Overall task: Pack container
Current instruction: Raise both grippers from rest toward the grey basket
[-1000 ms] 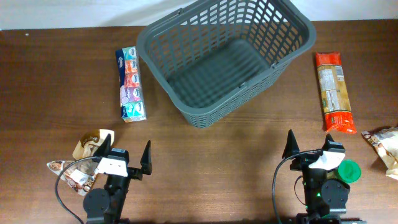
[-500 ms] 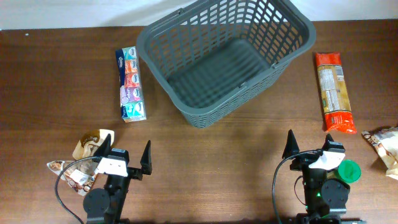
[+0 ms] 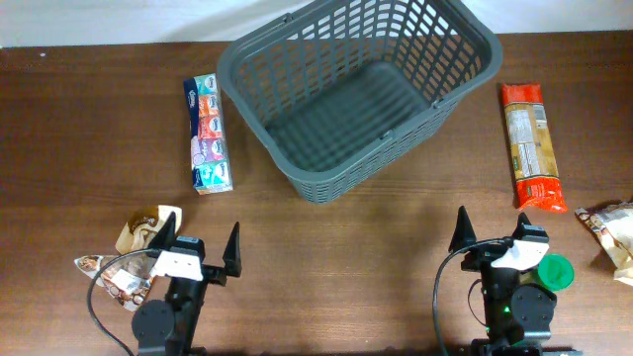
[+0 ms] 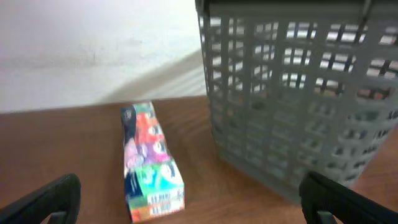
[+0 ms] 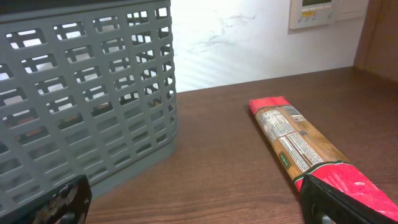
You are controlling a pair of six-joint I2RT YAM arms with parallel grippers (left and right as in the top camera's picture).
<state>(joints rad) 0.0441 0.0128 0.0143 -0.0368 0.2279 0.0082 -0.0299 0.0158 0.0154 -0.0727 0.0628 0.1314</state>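
The container (image 3: 341, 114) is a large dark grey plastic basket, rectangular with rounded corners. It stands upright at the far middle of the brown wooden desk (image 3: 376, 257), turned at a slant so that one corner points toward the near edge. Its sides are a lattice of small oblong slots in rows, and they lean outward up to a thick smooth rim. Its base is solid, faintly ribbed, and in plain view from above.

Just beside its left side, apart from it, lies a long multi-coloured tissue pack (image 3: 209, 133), running near to far. Well apart on the right lies a long red and tan packet (image 3: 531, 146), also running near to far. A crumpled snack bag (image 3: 613, 232) sits at the right edge.

The left pincer (image 3: 204, 229) hangs at the near left with its jaws spread wide and holds nothing; two small wrappers (image 3: 138, 232) lie just beside it on its left. The right pincer (image 3: 492, 229) hangs at the near right, its jaws equally wide apart and also holding nothing, with a round green lid (image 3: 556, 270) close by its right side
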